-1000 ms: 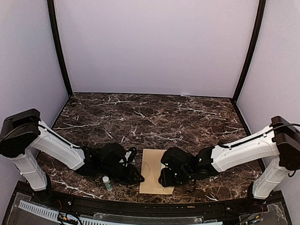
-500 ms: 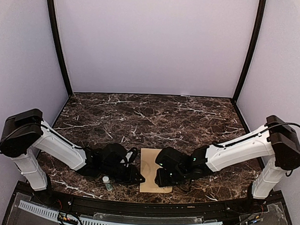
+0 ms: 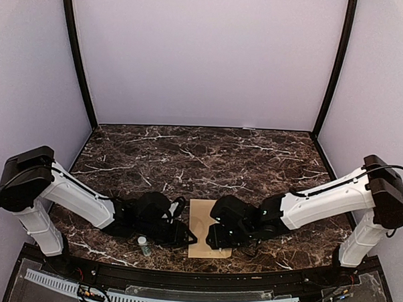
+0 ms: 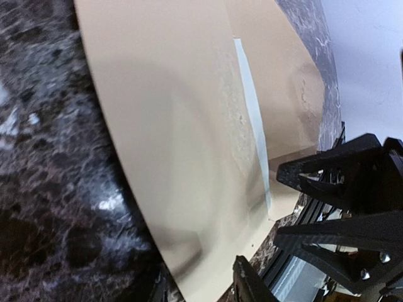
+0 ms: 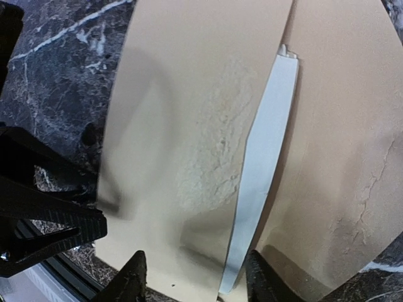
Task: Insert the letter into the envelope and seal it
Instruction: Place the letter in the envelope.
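Note:
The tan envelope [image 3: 200,219] lies flat near the table's front edge, between my two grippers. A narrow white strip of the letter [image 5: 267,151] shows between the envelope's two tan layers, and the rest of it is hidden inside. The strip also appears in the left wrist view, as the letter [image 4: 249,107]. My left gripper [image 3: 186,236] sits at the envelope's left near corner. Its jaws stand apart over the envelope [image 4: 182,138]. My right gripper [image 3: 213,237] is low over the right near part, fingers apart and straddling the envelope's [image 5: 189,113] edge and the white strip.
A small clear bottle [image 3: 142,245] with a white cap stands just left of the left gripper, by the table's front edge. The dark marble table [image 3: 208,158] stretches back to the purple walls. A black rail [image 3: 182,278] runs along the near edge.
The right gripper has slid left and now covers more of the envelope. Both grippers' jaws have widened a little. The left arm has barely moved.

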Robot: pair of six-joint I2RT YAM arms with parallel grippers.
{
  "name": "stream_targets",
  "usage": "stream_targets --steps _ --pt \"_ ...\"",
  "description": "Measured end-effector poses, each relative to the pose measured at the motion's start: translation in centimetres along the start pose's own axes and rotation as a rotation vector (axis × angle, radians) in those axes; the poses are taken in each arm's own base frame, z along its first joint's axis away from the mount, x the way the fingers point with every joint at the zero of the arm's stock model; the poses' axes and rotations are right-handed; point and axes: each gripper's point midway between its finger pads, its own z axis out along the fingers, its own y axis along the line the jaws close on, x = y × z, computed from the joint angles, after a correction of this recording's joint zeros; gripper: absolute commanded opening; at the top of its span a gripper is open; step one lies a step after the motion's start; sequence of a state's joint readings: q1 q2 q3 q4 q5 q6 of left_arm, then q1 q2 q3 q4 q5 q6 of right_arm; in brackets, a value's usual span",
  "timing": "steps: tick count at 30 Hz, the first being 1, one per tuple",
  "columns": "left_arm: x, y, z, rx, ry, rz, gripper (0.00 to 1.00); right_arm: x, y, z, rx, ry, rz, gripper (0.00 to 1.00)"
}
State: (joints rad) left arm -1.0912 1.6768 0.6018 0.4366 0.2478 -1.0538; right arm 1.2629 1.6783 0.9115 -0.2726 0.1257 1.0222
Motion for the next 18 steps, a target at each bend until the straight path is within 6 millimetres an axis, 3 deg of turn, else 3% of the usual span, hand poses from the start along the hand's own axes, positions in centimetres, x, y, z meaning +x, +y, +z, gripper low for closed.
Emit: stream_targets --steps 8,18 --pt "-1.5 -0.2 -1.8 -0.032 -0.063 0.022 0.45 -1.9 0.7 -3.1 -0.034 -0.081 0.015 0.61" --pt "-4.1 -0.4 -2.0 -0.046 -0.101 0.034 0.38 -3.6 -1.5 -3.0 0.005 -0.103 0.035 0.52"
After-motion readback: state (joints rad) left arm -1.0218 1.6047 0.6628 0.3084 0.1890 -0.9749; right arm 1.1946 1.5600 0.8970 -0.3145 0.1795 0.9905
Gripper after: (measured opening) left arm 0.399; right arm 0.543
